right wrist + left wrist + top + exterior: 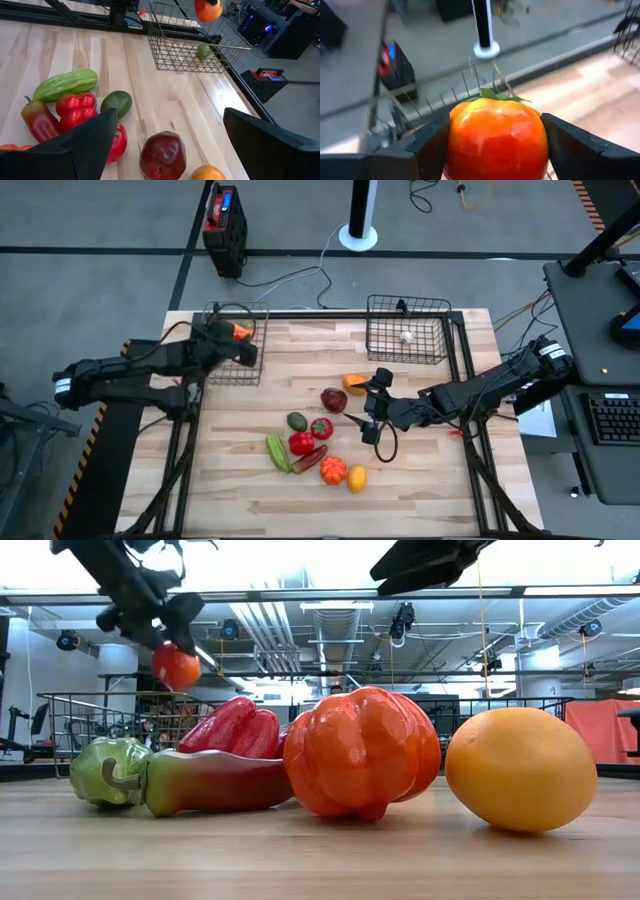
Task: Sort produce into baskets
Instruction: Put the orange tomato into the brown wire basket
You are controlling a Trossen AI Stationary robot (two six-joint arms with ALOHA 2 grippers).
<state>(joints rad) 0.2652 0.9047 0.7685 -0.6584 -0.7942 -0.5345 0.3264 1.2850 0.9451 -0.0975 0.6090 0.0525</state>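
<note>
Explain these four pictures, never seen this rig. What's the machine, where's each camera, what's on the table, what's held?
Two dark robot arms work at a wooden table, sorting toy produce into two black wire baskets. One picture looks straight down, one looks level across the tabletop, and one comes from each arm's wrist.

The left hand is shut on an orange-red tomato above the left basket. The right hand is open and empty, hovering over the pile in the middle.

The pile includes a cucumber, an avocado, a red bell pepper, a dark red apple, a ribbed orange piece and a lemon. The right basket holds one small pale piece.
</note>
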